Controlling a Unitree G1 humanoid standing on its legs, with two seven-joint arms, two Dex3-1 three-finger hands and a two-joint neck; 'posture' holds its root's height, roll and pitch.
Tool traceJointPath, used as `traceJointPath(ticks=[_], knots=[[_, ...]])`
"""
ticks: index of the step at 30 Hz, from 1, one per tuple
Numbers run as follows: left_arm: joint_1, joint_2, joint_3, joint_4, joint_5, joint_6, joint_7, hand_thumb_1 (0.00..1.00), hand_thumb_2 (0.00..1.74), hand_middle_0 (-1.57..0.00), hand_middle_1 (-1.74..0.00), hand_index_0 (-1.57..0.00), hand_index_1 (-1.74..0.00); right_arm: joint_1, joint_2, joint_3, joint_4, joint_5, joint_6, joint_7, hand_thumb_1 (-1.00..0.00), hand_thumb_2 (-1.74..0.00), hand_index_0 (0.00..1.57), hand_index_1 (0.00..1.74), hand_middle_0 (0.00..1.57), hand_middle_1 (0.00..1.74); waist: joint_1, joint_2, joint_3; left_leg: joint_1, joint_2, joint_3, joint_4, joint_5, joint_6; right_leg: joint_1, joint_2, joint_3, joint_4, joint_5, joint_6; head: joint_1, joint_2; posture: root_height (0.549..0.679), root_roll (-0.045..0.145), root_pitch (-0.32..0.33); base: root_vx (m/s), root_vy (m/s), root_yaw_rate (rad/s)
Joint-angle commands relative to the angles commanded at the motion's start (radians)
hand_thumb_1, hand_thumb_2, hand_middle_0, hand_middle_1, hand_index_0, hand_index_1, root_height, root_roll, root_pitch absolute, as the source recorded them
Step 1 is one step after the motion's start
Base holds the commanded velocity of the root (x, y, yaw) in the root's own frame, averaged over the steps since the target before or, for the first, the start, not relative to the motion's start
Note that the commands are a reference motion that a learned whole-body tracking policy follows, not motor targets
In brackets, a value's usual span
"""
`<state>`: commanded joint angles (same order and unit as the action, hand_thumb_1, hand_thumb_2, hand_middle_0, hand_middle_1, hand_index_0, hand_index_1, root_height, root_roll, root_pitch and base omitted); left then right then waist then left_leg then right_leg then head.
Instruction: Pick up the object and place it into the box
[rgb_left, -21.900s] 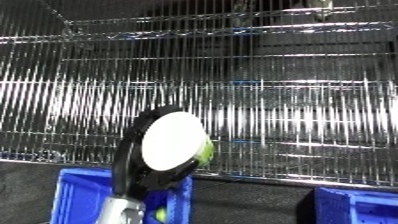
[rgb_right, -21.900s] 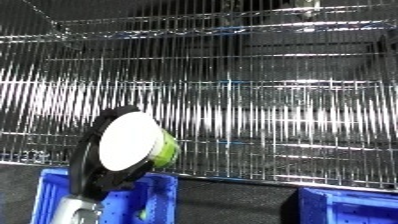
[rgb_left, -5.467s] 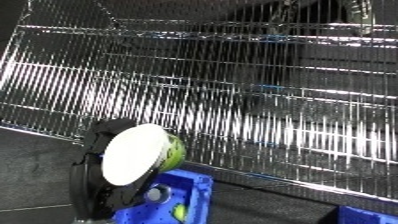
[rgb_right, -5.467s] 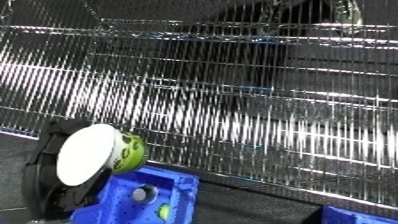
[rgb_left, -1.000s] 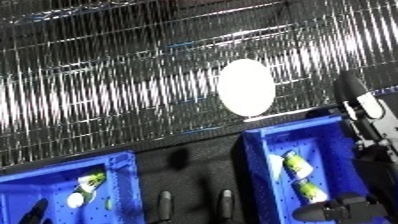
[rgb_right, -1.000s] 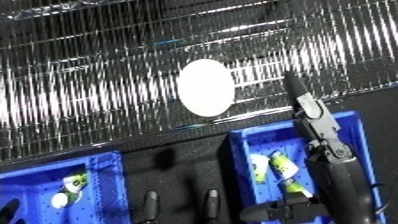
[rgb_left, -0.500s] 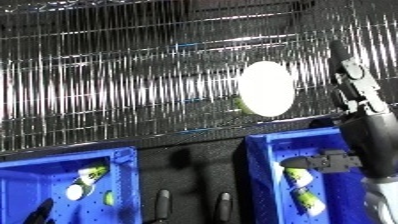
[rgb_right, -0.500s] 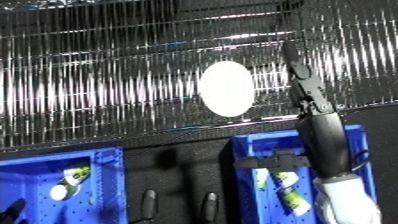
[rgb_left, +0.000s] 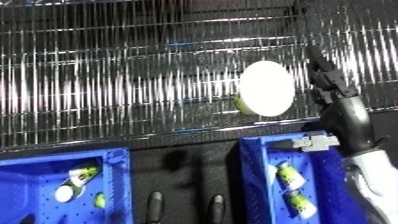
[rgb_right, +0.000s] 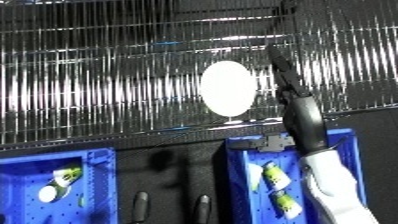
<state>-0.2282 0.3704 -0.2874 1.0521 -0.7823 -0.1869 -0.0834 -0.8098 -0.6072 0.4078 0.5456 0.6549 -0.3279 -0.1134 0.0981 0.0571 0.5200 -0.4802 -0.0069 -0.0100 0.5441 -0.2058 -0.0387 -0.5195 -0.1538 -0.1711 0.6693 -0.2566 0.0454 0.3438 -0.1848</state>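
The object is a green container lying on its side on the wire shelf, with its round white lid facing me. My right hand reaches up from the lower right, its fingers straight, and stands just to the right of the container; I see no contact. Below the shelf are two blue bins: the right bin lies under my right forearm, and the left bin sits at the lower left. My left hand shows in neither view.
Both bins hold green and white containers, three in the right bin and some in the left bin. Two dark rod-like shapes stick up from the lower edge in the gap between the bins. The shelf's front rail runs above the bins.
My right hand has risen and closed in on the container's right side. The view has shifted a little, so the container now shows further right.
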Motion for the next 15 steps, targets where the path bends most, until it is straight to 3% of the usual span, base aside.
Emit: traceJointPath(ticks=[15], knots=[[0.019, -0.012, -0.046, -0.067, 0.025, -0.009, -0.009, 0.0, 0.0, 0.0, 0.0, 0.0, 0.0, -0.134, 0.029, 0.049, 0.1, 0.073, 0.066, 0.096, 0.0, 0.0, 0.0, 0.0, 0.0, 0.0, 0.029, 0.027, 0.0, -0.013, -0.012, -0.007, -0.003, 0.006, -0.0037, -0.018, -0.0063, -0.003, 0.011, -0.005, -0.012, 0.067, -0.001, 0.644, 0.069, 0.119, 0.023, 0.012, 0.019]])
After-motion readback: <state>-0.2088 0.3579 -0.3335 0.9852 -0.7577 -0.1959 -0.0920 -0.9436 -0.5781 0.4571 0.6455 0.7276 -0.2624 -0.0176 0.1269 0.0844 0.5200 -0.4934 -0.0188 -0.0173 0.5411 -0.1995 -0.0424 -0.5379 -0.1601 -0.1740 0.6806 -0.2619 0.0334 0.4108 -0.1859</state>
